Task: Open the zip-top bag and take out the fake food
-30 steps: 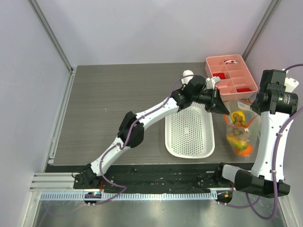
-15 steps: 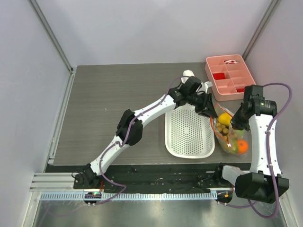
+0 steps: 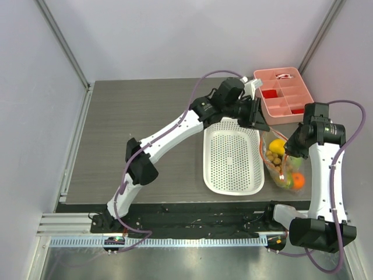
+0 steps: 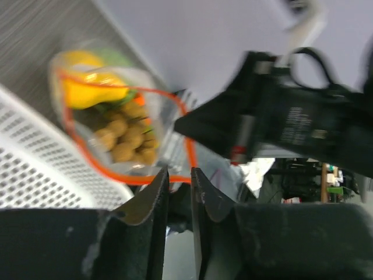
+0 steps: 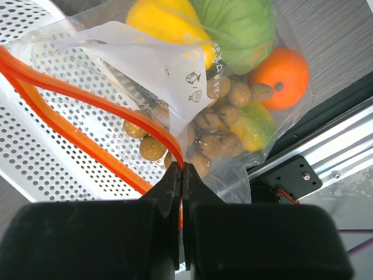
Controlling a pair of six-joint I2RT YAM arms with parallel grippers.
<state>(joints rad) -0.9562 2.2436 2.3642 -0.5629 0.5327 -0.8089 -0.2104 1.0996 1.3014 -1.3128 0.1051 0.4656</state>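
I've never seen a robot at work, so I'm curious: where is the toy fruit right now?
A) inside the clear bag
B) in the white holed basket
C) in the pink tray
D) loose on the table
A: the right wrist view shows the fake food behind the clear plastic of the zip-top bag, which the right gripper pinches at its mouth.

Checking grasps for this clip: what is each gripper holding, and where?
Right gripper pinches the zip-top bag by its orange zip strip. Left gripper holds nothing.

Clear zip-top bag (image 5: 157, 64), mouth open, holds fake food (image 5: 221, 116).
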